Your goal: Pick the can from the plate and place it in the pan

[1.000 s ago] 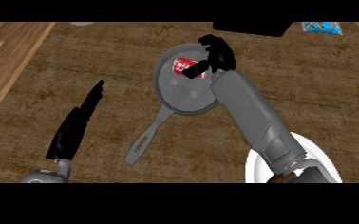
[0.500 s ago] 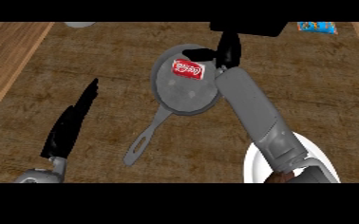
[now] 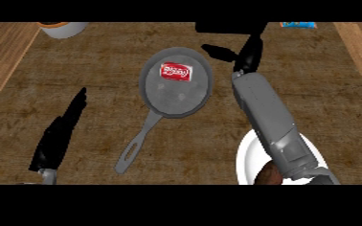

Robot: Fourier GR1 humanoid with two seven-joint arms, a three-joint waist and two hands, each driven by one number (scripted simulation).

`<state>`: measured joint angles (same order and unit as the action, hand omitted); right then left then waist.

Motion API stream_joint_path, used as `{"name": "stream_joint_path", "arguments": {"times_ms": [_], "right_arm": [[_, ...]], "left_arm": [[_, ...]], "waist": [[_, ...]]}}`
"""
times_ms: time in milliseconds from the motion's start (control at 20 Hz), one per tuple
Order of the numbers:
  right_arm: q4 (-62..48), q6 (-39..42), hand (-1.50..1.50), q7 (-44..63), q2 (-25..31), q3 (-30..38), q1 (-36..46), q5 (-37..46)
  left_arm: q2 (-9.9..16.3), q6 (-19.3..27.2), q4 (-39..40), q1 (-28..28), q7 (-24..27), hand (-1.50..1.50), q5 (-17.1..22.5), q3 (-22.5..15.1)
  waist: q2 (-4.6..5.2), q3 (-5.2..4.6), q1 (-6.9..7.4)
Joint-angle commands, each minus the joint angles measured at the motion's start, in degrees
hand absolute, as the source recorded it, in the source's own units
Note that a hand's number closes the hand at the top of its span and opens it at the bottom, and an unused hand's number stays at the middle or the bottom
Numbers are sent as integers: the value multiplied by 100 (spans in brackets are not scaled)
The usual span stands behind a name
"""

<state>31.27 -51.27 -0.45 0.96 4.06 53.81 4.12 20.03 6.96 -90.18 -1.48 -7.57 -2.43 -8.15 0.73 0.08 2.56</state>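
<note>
A red can [image 3: 176, 72] with white lettering lies on its side in the upper part of the grey pan [image 3: 178, 93], whose handle runs down to the lower left. My right hand [image 3: 244, 52] hovers open just right of the pan, fingers straight and thumb spread, apart from the can. The white plate [image 3: 249, 159] sits at the lower right, partly hidden under my right forearm. At the lower left my left hand [image 3: 62, 131] stays open, fingers straight and pointing up.
A white bowl with an orange rim [image 3: 62, 28] stands at the top left. A blue packet [image 3: 298, 25] lies at the top right. A brown object [image 3: 269, 175] rests on the plate near my right elbow. The light counter edge runs along the left side.
My right hand has let go of the can, which now lies in the pan, and has drawn back to the right with fingers straightened. The left hand is almost unmoved.
</note>
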Motion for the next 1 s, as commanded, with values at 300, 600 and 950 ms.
{"name": "stream_joint_path", "arguments": {"times_ms": [300,600,950], "right_arm": [[1585,899,-150,-845,710,-143,-2101,-95],[3117,1473,-150,-363,1311,-186,-3201,-217],[4140,2494,-150,-447,1995,205,-4329,-667]], "left_arm": [[-36,77,-420,-533,-8,0,-139,178],[-264,75,-372,-124,-412,0,-308,172],[-292,-164,63,-309,247,0,-268,448]], "waist": [[-124,-8,-353],[-94,-9,-315],[-79,-9,-290]]}}
